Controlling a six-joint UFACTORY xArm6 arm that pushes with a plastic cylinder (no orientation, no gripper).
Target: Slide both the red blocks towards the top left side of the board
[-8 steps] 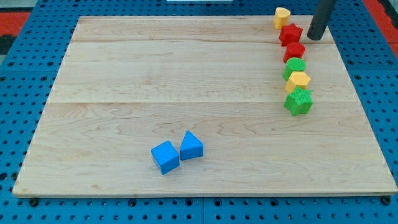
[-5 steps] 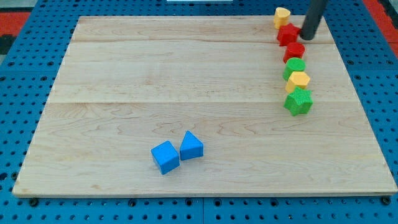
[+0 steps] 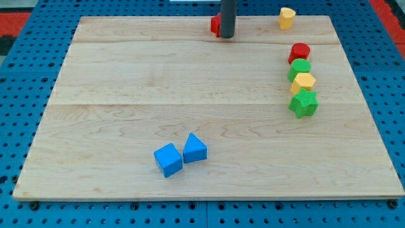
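No jaws fitted; nothing gripped. My tip (image 3: 226, 36) set against right side of red block (image 3: 216, 25) at far edge, so block is driven left. Second red block (image 3: 299, 52) left far right, touching green block (image 3: 300, 68), not yet moved.

Body: straight dark grey cylindrical rod, smooth and matte
End: my tip (image 3: 226, 37), blunt and flat
Markings, cables, screws: none discernible
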